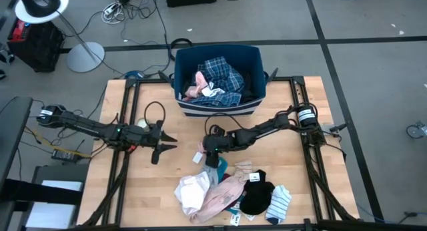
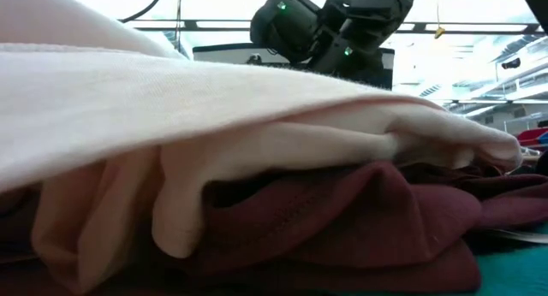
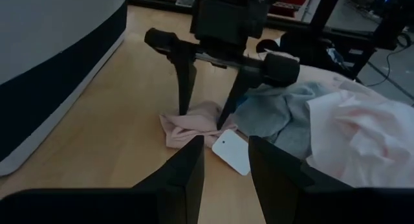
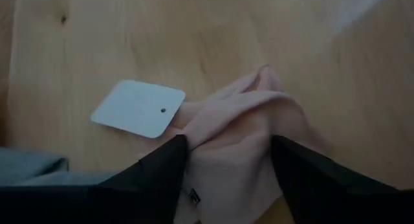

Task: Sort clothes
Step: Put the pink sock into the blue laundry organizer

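**Soft pink piece between the right tool's fingers**

The clothes [image 1: 230, 191] lie heaped at about 6 o'clock on the bench [image 1: 133, 197], white, pink, black and striped pieces overlapping; more garments, a blue plaid among them, already sit in the bin [image 1: 219, 105] at 12 o'clock. The right tool [image 4: 228, 160] is down at the heap's 12 o'clock edge with its fingers spread, one on each side of a small pink garment [image 4: 242, 130] that lies bunched on the wood — not pinching it yet. A white tag [image 4: 138, 108] lies just beside that garment, at its edge. The left tool [image 1: 165, 143] hovers at about 9 o'clock, well apart from the heap, fingers spread and holding nothing.

These things look light, limp and quick to fold; none will hold a shape, and a neighbour may drag along where pieces overlap. The pink piece seems best taken at its raised fold, where cloth is doubled — a pinch on the flat edge or on the tag would likely slip.
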You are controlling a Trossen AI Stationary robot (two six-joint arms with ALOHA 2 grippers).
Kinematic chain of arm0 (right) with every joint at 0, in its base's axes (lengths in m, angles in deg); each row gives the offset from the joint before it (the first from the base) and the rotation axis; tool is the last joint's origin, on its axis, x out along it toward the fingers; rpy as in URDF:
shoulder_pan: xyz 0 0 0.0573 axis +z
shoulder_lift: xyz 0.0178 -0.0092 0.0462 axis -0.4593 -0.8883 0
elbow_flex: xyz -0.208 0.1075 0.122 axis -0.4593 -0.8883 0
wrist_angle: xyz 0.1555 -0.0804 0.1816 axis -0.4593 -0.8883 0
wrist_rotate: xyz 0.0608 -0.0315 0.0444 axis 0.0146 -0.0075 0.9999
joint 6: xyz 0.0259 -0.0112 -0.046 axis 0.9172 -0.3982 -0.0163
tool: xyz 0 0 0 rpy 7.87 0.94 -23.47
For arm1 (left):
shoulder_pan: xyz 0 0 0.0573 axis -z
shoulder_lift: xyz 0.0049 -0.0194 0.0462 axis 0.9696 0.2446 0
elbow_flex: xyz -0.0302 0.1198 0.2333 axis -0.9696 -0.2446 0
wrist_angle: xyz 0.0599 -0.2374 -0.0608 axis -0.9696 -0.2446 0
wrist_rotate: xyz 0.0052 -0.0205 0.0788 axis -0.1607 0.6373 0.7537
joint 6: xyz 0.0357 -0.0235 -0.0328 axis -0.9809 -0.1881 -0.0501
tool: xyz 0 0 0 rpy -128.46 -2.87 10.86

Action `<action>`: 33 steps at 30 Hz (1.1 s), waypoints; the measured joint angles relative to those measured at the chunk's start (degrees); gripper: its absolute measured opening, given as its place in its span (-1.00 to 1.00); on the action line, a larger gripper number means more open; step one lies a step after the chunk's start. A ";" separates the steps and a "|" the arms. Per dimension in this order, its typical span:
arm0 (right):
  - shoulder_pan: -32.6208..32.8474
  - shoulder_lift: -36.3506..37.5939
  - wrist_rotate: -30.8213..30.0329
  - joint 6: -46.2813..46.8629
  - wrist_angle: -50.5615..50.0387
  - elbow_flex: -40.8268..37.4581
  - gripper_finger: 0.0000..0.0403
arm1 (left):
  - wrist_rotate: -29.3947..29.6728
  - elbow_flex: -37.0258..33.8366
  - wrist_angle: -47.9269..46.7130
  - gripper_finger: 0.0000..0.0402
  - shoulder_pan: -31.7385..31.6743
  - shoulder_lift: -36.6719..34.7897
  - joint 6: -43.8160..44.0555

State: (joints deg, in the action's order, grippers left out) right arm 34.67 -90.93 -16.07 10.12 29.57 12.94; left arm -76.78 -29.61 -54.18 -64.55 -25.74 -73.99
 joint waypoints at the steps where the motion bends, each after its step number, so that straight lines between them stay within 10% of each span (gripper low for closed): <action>1: -0.02 -0.06 -0.02 0.26 0.02 0.04 0.05 | 0.00 0.00 -0.24 -0.37 0.00 0.00 -0.50; 7: -1.19 2.43 -3.37 -5.62 -0.79 -0.09 -0.89 | 0.40 0.00 -0.32 -0.37 -0.03 0.00 -1.40; 20: -4.63 19.89 -7.47 -14.44 -7.37 5.61 -0.97 | 2.12 0.00 -0.33 -0.37 -0.03 0.00 -2.85; 33: -9.75 21.20 -13.55 -28.56 -11.02 25.73 -0.98 | 3.08 0.00 -0.06 -0.37 -0.03 0.00 -2.79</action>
State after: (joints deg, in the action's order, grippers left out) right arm 24.92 -69.73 -29.62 -18.44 18.56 38.67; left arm -73.70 -29.61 -54.24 -64.58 -25.74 -76.78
